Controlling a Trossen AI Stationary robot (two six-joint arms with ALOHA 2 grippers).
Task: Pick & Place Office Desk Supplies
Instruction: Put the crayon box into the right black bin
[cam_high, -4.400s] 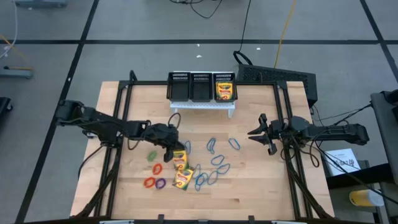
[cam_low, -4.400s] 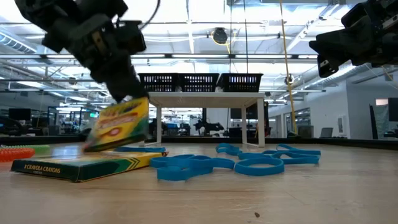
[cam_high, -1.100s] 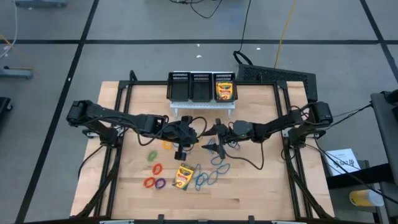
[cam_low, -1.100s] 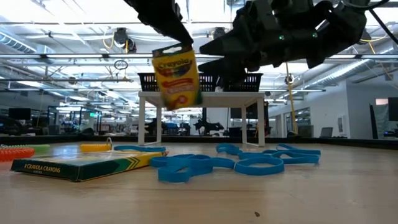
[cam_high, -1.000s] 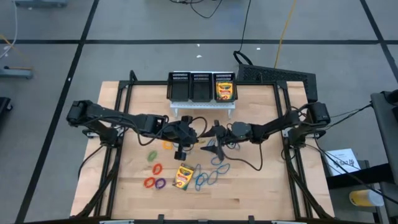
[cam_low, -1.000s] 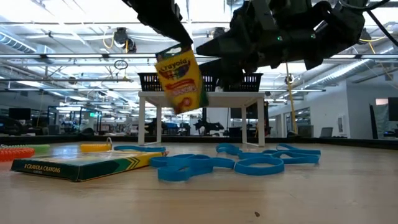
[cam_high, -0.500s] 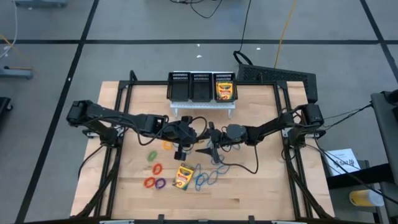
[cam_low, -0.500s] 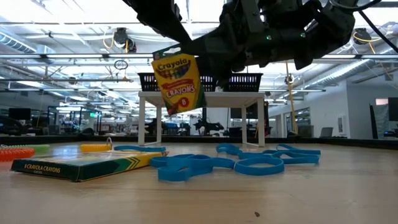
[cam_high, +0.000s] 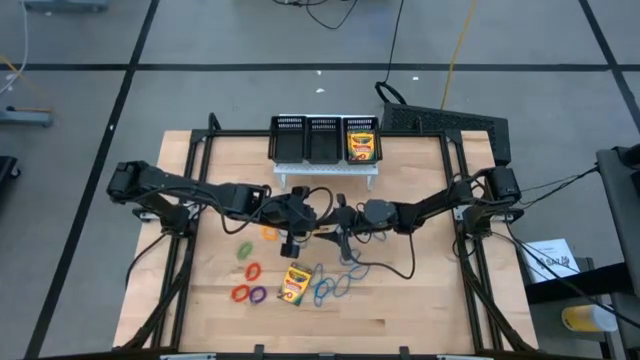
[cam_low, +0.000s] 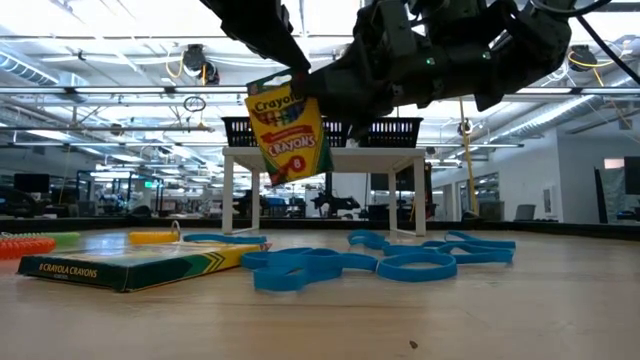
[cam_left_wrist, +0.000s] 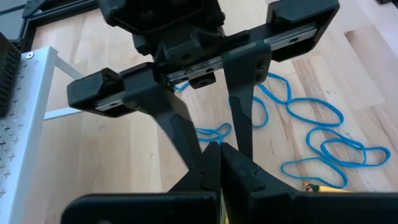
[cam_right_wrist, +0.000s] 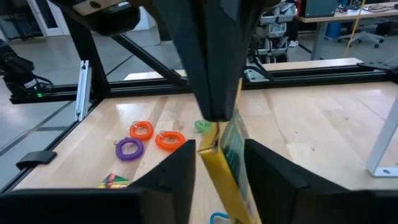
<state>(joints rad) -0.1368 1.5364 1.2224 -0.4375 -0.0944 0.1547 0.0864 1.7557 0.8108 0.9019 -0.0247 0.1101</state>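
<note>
A yellow-and-green crayon box hangs in the air over the middle of the table. My left gripper is shut on its top. My right gripper reaches in level from the table's right, with one finger on each side of the same box. A second crayon box lies flat on the table. Another one stands in the right compartment of the black organiser. Thin blue loops and small coloured loops lie on the wood. My left gripper pinches the box's top edge between its two shut fingers, which come slanting down from the table's left. The box hangs below them, slightly tilted and clear of the table. My right gripper's fingers are closing on the two broad faces of the box's upper part. They come level from the table's right, just under the left fingertips.
The organiser stands on a white rack at the far middle. An orange loop lies under the left arm. Red and purple loops lie near the flat box. Black frame rails run along both sides of the table.
My right gripper has gone toward the table's left up to the hanging box, and its fingers are now closing on the box's two faces. The box has swung a little under the left gripper, which has moved up.
</note>
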